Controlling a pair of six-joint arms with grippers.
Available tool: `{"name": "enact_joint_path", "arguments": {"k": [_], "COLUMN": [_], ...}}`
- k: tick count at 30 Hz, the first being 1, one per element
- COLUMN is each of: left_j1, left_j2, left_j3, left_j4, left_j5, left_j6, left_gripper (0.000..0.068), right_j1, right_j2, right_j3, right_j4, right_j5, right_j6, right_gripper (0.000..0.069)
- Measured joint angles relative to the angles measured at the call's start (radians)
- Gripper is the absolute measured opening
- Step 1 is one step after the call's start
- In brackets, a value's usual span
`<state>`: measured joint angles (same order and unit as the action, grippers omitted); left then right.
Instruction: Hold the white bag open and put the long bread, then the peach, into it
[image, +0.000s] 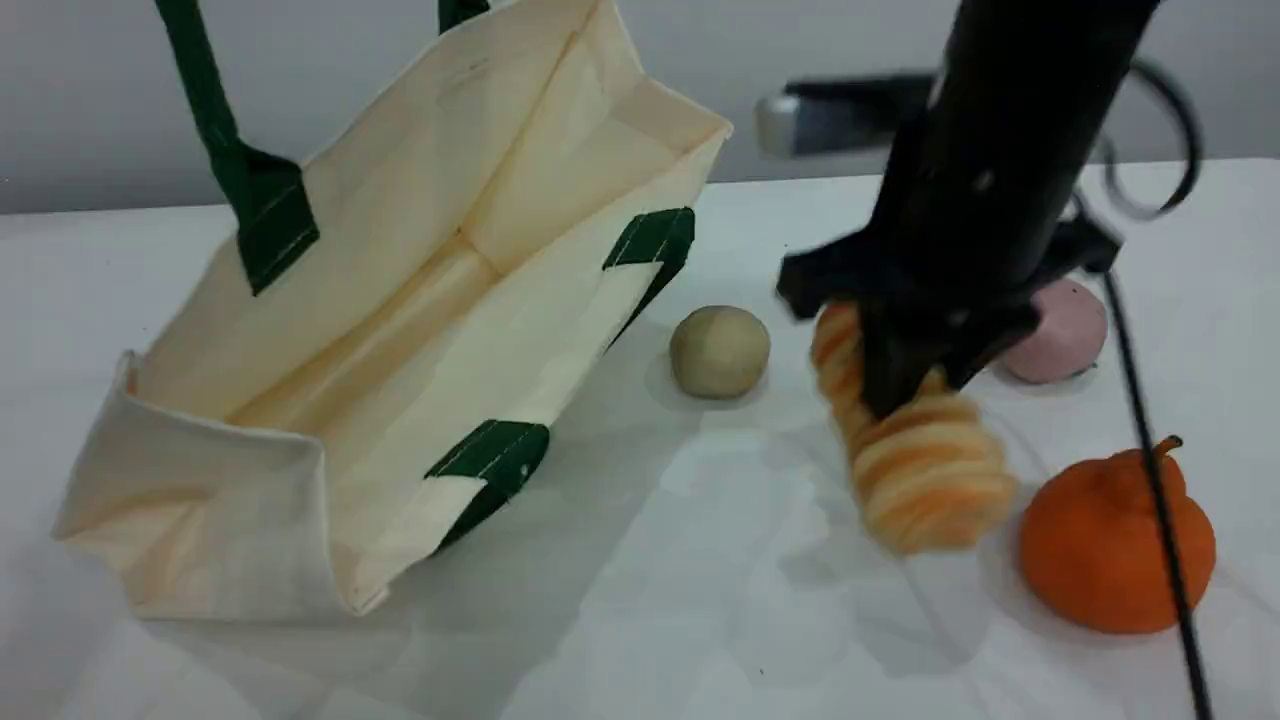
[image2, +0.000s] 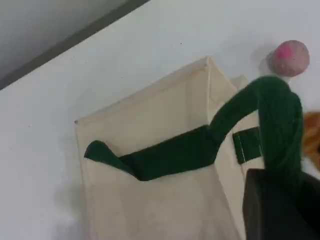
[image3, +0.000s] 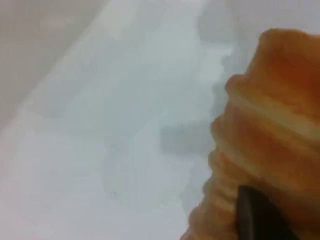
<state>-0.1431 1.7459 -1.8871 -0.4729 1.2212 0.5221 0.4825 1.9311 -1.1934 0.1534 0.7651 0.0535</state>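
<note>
White tabletop, early stage: the left gripper pinches the white bag by its green strap, mouth open at left, the right gripper is clamped on the long bread centre-right, and the peach waits upper right, nothing bagged.

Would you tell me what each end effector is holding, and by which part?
Left end effector: the white bag, by its green handle. Right end effector: the long bread, around its middle.
</note>
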Motion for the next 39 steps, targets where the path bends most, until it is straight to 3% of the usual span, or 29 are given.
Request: {"name": "enact_joint_path", "arguments": {"k": [4, 15, 23, 31, 39], "left_j1": [0.0, 0.0, 0.0, 0.0, 0.0], "left_j2": [0.0, 0.0, 0.0, 0.0, 0.0], "left_j3": [0.0, 0.0, 0.0, 0.0, 0.0], "left_j4": [0.0, 0.0, 0.0, -0.006, -0.091], "left_j5": [0.0, 0.0, 0.0, 0.0, 0.0], "left_j6": [0.0, 0.0, 0.0, -0.004, 0.007], "left_gripper": [0.0102, 0.0102, 0.0102, 0.0102, 0.0102], "right_j1": [0.008, 0.008, 0.013, 0.099, 0.117], "right_j2": [-0.095, -0.309, -0.304, -0.254, -0.104], "right_j3": [0.0, 0.0, 0.0, 0.0, -0.001], "right_j4": [0.017, 0.356, 0.652, 0.764, 0.951], "right_j5": [0.002, 0.06, 0.073, -0.054, -0.13], "right_j6": [-0.004, -0.161, -0.224, -0.261, -0.421], "right_gripper": [0.0127, 0.0117, 0.0117, 0.0116, 0.0113]}}
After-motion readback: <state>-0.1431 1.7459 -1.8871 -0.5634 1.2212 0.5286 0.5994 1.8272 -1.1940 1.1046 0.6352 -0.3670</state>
